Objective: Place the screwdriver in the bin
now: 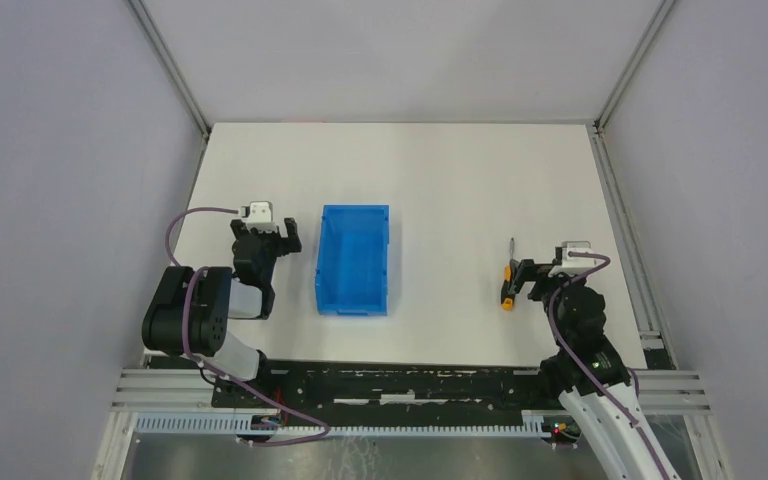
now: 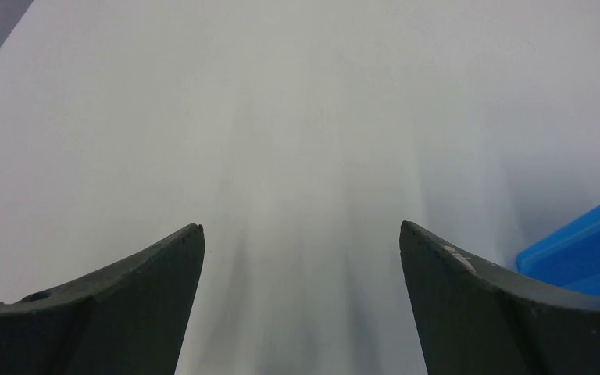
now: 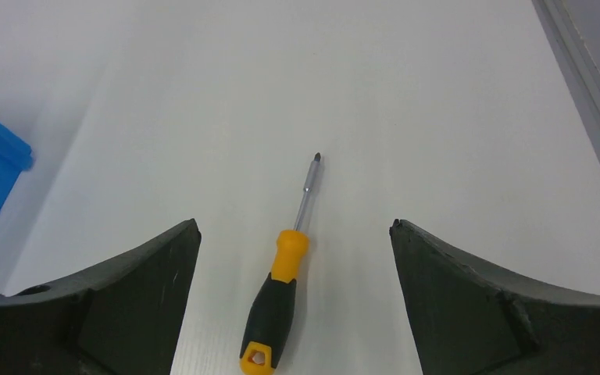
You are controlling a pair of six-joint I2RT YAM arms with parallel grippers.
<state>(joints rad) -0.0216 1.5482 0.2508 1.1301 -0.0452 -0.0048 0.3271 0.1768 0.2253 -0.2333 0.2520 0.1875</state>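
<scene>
**White table, loose screwdriver: where my grab could slip**

White tabletop point(image 1: 440, 180) fills the scene, with pale walls around it. Left of the bin point(image 1: 326, 262), my left gripper point(image 2: 301, 234) sits with fingers wide apart and nothing between them, only bare surface. It plays no part, though I judge a swing toward the bin could nudge it off its spot.

The bin itself stands open-topped and has nothing in it.

Well to the right of the bin lies the screwdriver point(image 3: 277, 301), flat on the table, tip pointing away from me and slightly skewed. My right gripper point(image 3: 294, 224) is spread fully, one finger on each side of the handle, touching neither it nor the shaft.

I see several risks. The rounded handle may roll or twist as I close. If I grip near the orange collar, the tool could hang nose-down. Coming down too low would scrape my fingertips on the table. Carrying it low toward the bin, the dangling shaft might catch the bin's right wall.
</scene>
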